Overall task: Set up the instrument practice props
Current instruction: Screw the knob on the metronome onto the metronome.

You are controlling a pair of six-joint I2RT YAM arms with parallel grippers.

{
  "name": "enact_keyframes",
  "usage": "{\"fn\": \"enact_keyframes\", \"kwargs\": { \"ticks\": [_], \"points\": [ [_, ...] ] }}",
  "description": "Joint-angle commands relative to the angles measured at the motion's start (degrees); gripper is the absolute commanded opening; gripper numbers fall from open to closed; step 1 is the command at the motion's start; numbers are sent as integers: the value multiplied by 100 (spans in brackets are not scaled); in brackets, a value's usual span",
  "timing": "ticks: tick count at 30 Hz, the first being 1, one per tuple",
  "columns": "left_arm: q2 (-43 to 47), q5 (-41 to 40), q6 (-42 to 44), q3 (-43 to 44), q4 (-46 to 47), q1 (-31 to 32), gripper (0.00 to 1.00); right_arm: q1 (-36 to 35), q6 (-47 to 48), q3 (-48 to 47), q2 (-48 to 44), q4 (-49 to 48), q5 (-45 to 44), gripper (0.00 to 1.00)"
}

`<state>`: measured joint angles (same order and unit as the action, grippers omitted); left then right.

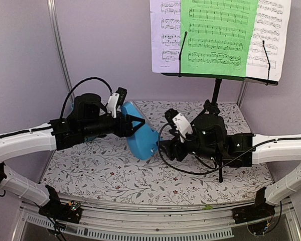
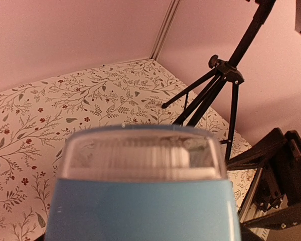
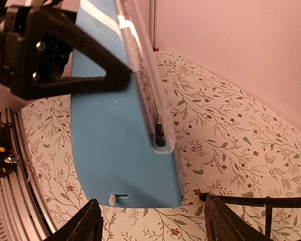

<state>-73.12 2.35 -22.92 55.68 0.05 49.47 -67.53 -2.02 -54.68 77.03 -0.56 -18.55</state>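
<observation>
Clamped in the left gripper (image 1: 134, 125), the metronome (image 2: 140, 211) is showing smooth, matt blue plastic, its clear front cover (image 2: 140, 158) gleaming glossy. Below it the floral table covering (image 2: 65, 110) is looking matt; beyond, the music stand (image 2: 226, 73) is showing matt black metal.

One music stand (image 1: 218, 80) is here, and the left wrist view shows three legs (image 2: 233, 120) under it. Three pages of sheet music lean on its desk: two white, the left white page (image 1: 165, 35) and the right white page (image 1: 272, 30), and one green page (image 1: 218, 35). Two wire clips (image 1: 182, 52) reach up over the pages, one near each side. There is one blue metronome (image 1: 140, 135) and one table (image 1: 90, 175). Two arms count as the left arm (image 1: 25, 140) and the right arm (image 1: 281, 148). Each carries one gripper, making two: the left gripper (image 1: 135, 124) and the right gripper (image 1: 163, 148), with two fingers each.
</observation>
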Motion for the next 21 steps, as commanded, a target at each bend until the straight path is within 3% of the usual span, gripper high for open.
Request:
{"fn": "enact_keyframes", "kwargs": {
  "ticks": [1, 4, 6, 13, 16, 21],
  "points": [
    [547, -574, 107, -294, 1442, 166, 0, 143, -1846, 93, -219, -327, 996, 70],
    [736, -896, 252, -554, 1999, 306, 0, 275, -2956, 87, -82, -368, 1482, 61],
    [856, -1124, 388, -730, 2402, 420, 0, 336, -3610, 79, -22, -447, 1741, 60],
    [920, -1431, 625, -832, 3007, 633, 0, 412, -4665, -67, 119, -478, 1831, 53],
    [857, -1401, 614, -665, 2809, 665, 0, 447, -4750, -163, 129, -432, 1698, 48],
    [611, -1435, 233, 94, 1580, 668, 0, 445, -3769, -551, 167, 126, 1203, 43]
  ]
}}
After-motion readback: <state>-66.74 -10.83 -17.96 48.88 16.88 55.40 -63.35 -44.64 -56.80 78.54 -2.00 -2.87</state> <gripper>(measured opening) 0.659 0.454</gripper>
